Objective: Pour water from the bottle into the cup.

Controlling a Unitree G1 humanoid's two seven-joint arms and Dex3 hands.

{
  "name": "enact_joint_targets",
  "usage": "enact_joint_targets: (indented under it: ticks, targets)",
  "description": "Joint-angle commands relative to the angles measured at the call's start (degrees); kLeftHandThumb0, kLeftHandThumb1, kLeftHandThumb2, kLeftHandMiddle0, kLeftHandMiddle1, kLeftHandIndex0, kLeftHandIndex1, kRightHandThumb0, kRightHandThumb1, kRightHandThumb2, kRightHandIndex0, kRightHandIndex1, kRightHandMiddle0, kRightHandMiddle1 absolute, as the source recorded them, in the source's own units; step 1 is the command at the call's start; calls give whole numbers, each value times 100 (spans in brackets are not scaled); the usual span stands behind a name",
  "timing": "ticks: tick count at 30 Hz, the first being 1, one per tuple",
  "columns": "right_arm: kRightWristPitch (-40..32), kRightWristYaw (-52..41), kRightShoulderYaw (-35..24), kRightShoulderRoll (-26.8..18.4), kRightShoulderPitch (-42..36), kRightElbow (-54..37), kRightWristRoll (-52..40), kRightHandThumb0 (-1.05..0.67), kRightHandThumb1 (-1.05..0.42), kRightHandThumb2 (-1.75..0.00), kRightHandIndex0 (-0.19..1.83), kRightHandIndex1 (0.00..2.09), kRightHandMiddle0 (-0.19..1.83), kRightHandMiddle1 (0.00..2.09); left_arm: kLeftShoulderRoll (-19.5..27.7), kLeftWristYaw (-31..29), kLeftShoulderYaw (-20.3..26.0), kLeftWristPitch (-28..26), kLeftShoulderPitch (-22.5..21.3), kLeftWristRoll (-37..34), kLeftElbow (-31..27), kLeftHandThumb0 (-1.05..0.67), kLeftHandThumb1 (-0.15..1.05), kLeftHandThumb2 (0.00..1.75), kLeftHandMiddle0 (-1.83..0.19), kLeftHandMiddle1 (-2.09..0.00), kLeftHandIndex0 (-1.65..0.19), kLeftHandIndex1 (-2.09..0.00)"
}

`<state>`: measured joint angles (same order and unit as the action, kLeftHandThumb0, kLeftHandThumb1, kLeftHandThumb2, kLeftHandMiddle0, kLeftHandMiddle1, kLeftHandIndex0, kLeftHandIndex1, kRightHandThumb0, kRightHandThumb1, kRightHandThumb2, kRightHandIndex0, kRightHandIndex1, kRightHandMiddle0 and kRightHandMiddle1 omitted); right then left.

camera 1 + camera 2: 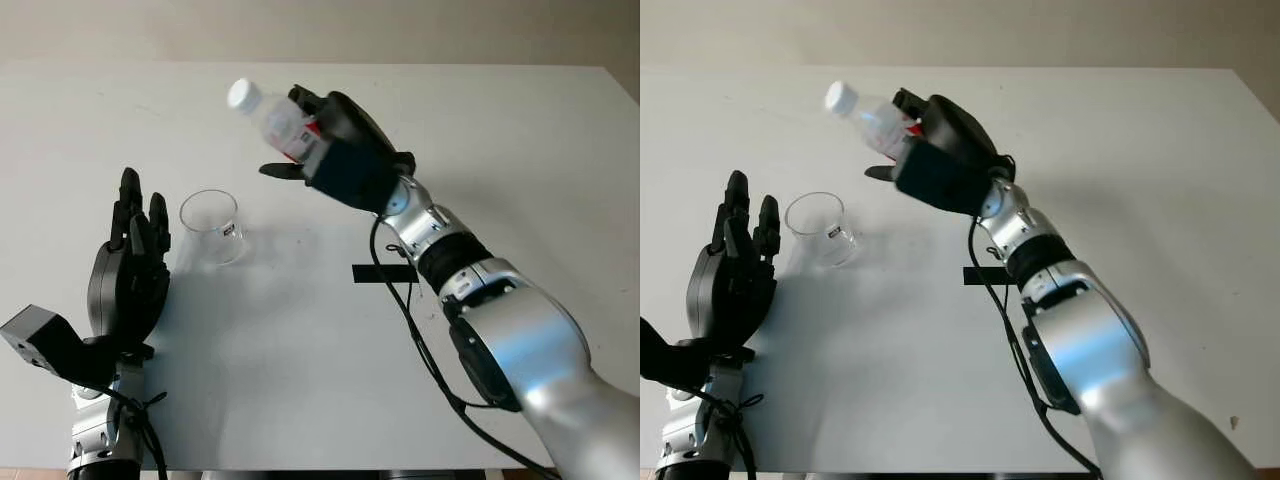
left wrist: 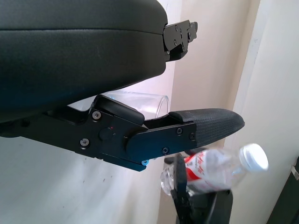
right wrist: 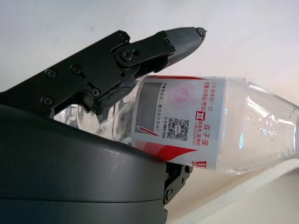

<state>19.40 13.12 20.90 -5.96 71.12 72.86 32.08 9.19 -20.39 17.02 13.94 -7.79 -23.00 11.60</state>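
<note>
While my right hand (image 1: 335, 150) grips the bottle (image 1: 272, 118) tilted, capped, up to the right of the cup (image 1: 211, 227), my left hand (image 1: 128, 275) is open beside it; R wrist cam shows label w/ QR code.

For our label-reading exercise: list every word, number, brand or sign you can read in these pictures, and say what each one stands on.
Bottle label, held in the right hand: Chinese characters "双子座".
Same label: a row of smaller Chinese print, a QR code, a round pink emblem and a small red logo; too small to read.
Cup: a small dark mark, unreadable.
Left hand, open beside the cup: no text.
</note>
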Motion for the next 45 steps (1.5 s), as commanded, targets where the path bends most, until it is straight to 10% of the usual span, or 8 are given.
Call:
enact_joint_targets:
  ticks: [1, 18, 45]
  targets:
    - [-49, 239, 225, 40, 290, 58, 247, -35, -105, -26, 114, 209, 85, 209, -156, -21, -19, 45, 237, 8, 252, -80, 105, 59, 19, -5, 19, 0]
    - [-356, 2219, 2108, -101, 806, 335, 2333, -39, -105, -33, 121, 209, 75, 209, -208, 31, -24, 144, 245, 51, 331, -80, 105, 58, 18, -5, 19, -2]
    - [-582, 2979, 2858, -442, 1055, 426, 2986, -43, -105, -37, 127, 209, 64, 209, -260, 26, -47, 196, 151, 65, 465, -80, 105, 60, 18, -5, 19, -1]
